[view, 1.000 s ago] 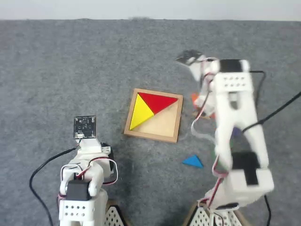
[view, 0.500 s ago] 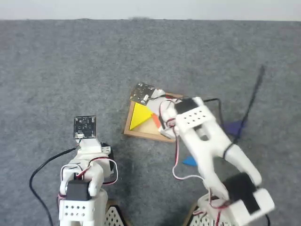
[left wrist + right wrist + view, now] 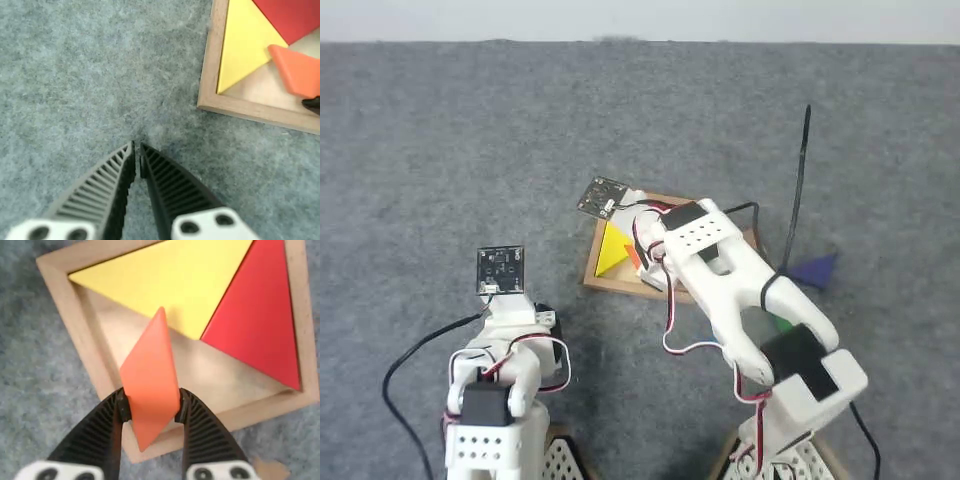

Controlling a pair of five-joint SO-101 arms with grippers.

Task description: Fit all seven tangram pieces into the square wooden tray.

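So the tray (image 3: 90, 355) sat mid-table with two pieces bedded in already: the yellow triangle (image 3: 170, 280) on the left and the red triangle (image 3: 260, 315) along the far side. The rest was bare wood.

The orange piece (image 3: 150, 385), the slanted four-sided one, hung over that bare patch with its lower tip out over the near rim. The right hand (image 3: 151, 405) had it pinched across the middle. I couldn't tell if it was touching the wood yet.

My read: this was piece three going in. Next it'd need twisting until an edge ran along the yellow one, then lowering flat and letting go. Sloppy angle and it'd ride up on the rim.

The right wrist view gave the grip and the gap. From up high the arm covered most of the tray, but you got a purple piece (image 3: 815, 270) lying off to the right on the table (image 3: 470, 130). The left wrist view had the left hand (image 3: 137, 146) nearly pinched together, holding nothing, near-left of the tray.
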